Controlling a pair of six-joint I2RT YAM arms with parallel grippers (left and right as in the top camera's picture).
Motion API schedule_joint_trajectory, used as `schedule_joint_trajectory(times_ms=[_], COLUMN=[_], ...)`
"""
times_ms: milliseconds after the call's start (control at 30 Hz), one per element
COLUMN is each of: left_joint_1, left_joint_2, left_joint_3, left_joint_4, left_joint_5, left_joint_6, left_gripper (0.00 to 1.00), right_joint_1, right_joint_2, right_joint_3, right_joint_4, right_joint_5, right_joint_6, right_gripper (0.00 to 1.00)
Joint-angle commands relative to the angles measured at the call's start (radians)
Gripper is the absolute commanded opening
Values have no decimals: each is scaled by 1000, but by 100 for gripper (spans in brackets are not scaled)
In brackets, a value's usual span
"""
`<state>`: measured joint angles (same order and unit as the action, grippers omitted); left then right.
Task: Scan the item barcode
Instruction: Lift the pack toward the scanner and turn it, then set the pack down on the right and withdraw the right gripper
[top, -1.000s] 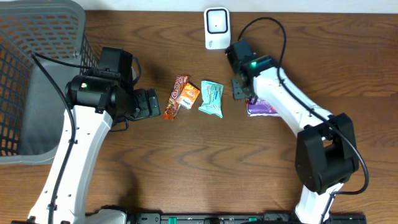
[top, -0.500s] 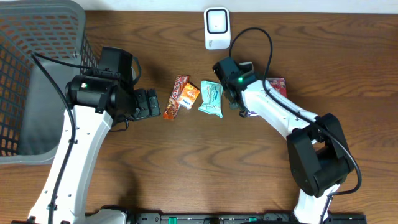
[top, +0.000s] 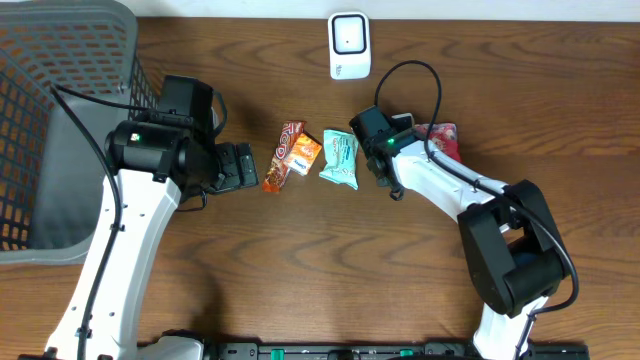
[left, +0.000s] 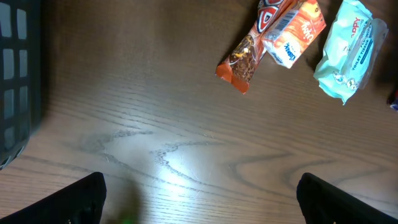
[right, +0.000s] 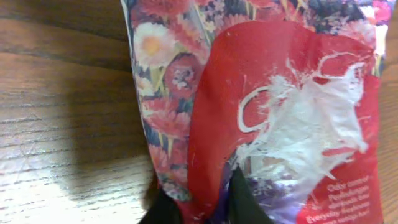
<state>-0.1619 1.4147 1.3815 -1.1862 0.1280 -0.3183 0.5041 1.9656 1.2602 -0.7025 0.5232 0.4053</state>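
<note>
I've just clamped my right pincer (right: 200, 208) on the floral packet (right: 249, 93)
Scanner (top: 349, 45) sits just beyond (no barcode visible yet); left pincer (left: 205, 202) gapes.

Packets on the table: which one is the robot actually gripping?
The red floral packet, pinched in the right gripper. The teal packet, orange packet and brown bar lie loose, untouched.

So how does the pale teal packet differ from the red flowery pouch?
The pale teal packet is mostly plain; the red flowery pouch is busily printed. The teal packet lies free on the wooden table; the pouch is pinched by the right gripper. Both are soft packs.
</note>
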Motion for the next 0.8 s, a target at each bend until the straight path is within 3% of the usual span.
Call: schedule_joint_trajectory(times_ms=[0, 200, 400, 433, 633, 767], left_joint_1=[-1, -1, -1, -1, -1, -1], left_joint_2=[5, 5, 5, 5, 5, 5], left_joint_3=[2, 2, 2, 2, 2, 2], left_joint_4=[-5, -5, -5, -5, -5, -5], left_joint_5=[-6, -6, -6, -6, -6, -6], left_joint_6=[-13, -13, -13, -13, -13, -13], left_gripper=[98, 98, 98, 98, 98, 98], right_joint_1=[-15, -97, -278, -333, -538, -663], right_joint_2=[-1, -29, -32, -32, -20, -16], right_joint_3=[26, 209, 377, 374, 230, 43], right_joint_4=[-40, -183, -262, -261, -245, -153], right_joint_5=[-138, -405, -1022, -1181, -1659, -1735], right_joint_6=[2, -31, -194, -227, -377, -407], right_gripper=[1, 1, 1, 1, 1, 1])
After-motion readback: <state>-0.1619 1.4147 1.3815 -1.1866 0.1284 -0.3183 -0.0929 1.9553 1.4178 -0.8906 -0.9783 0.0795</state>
